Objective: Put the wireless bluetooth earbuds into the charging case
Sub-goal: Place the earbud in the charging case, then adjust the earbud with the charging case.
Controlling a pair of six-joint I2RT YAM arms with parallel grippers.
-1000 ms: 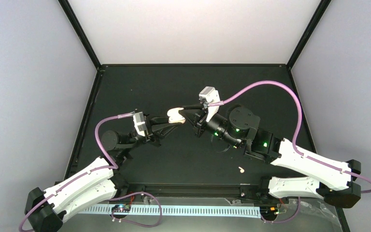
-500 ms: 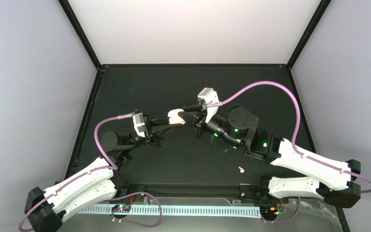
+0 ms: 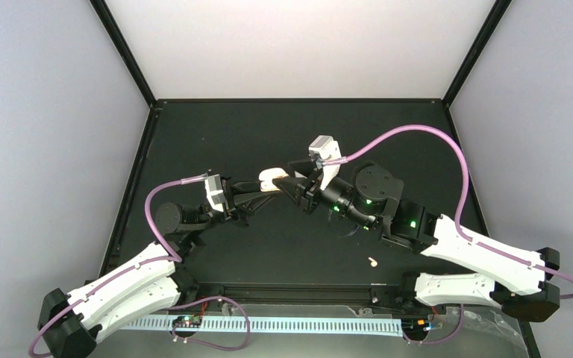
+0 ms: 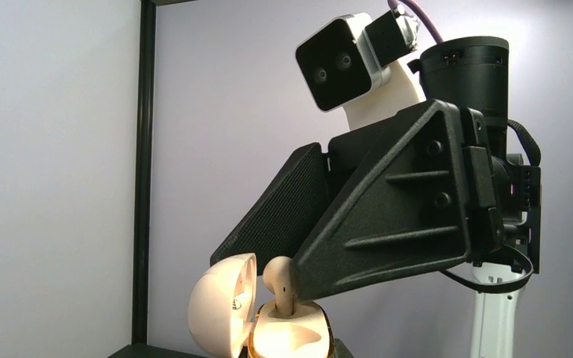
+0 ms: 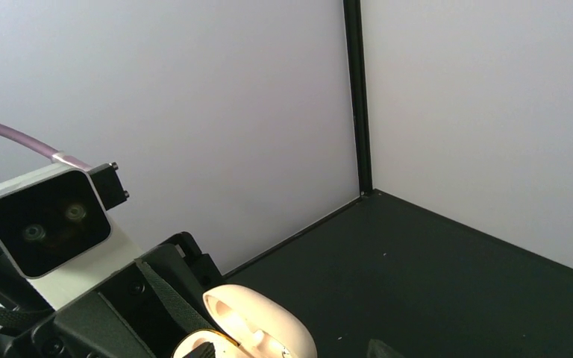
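Observation:
My left gripper [image 3: 263, 190] is shut on the white charging case [image 3: 271, 177], holding it above the table with its lid [image 4: 222, 312] swung open to the left. One cream earbud [image 4: 279, 286] stands stem-down in a slot of the case body [image 4: 298, 337]. My right gripper [image 3: 291, 183] is open around it; one black finger [image 4: 388, 224] rests against the earbud's head, and the other, mesh-padded, stands behind. In the right wrist view the case lid [image 5: 265, 319] fills the gap between the spread fingertips. A second earbud [image 3: 373, 262] lies on the table near the right arm.
The black table [image 3: 268, 127] is walled by pale panels with black corner posts [image 5: 357, 97]. Purple cables [image 3: 418, 134] loop over both arms. The left arm's wrist camera [image 5: 45, 224] sits close in front of the right wrist.
My right gripper's fingers are open around the earbud, which stays standing in the case. The left gripper still holds the case in nearly the same place.

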